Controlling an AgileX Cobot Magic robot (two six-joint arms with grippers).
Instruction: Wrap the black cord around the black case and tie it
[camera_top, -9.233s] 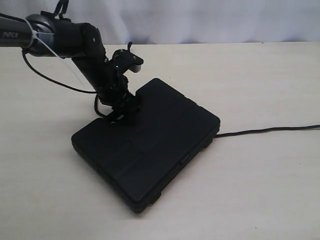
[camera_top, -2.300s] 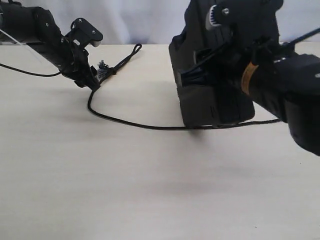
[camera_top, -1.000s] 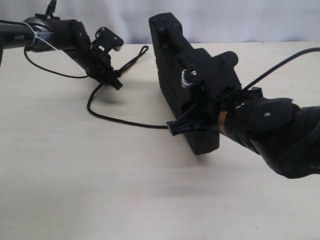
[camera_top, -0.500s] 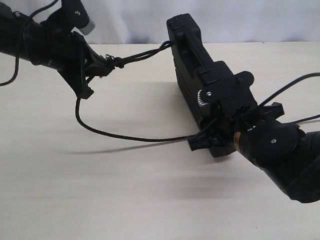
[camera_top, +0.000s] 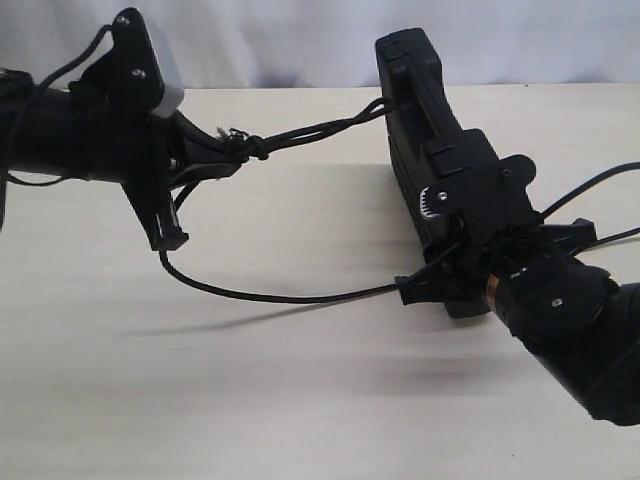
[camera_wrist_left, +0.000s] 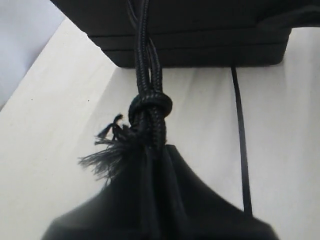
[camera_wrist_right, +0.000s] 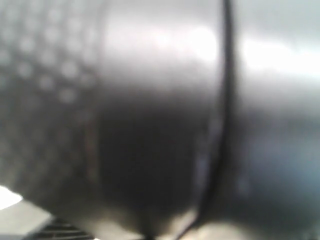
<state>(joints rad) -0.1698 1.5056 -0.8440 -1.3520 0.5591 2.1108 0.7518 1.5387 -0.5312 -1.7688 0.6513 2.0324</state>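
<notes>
The black case (camera_top: 420, 130) stands on its edge, with my right gripper (camera_top: 452, 272) shut on its near end. My left gripper (camera_top: 228, 155) is shut on the black cord (camera_top: 310, 132) just behind its knot (camera_top: 255, 148) and frayed tuft. From the knot a doubled strand runs taut to the case's far end. A second strand (camera_top: 260, 294) sags to the table and reaches the case's near lower edge. In the left wrist view the knot (camera_wrist_left: 150, 106) and tuft (camera_wrist_left: 106, 150) sit just beyond my left gripper (camera_wrist_left: 152, 152), facing the case (camera_wrist_left: 190, 35). The right wrist view is a blurred close-up of the case (camera_wrist_right: 150, 100) crossed by one cord strand (camera_wrist_right: 225, 100).
The pale table (camera_top: 300, 400) carries only the case and cord. A white backdrop (camera_top: 280, 40) runs along its far edge. Smooth cables (camera_top: 590, 185) trail from the right arm across the table's right side.
My left gripper has risen and come nearer with the knot, drawing the doubled strand taut. The right gripper has carried the upright case to the right.
</notes>
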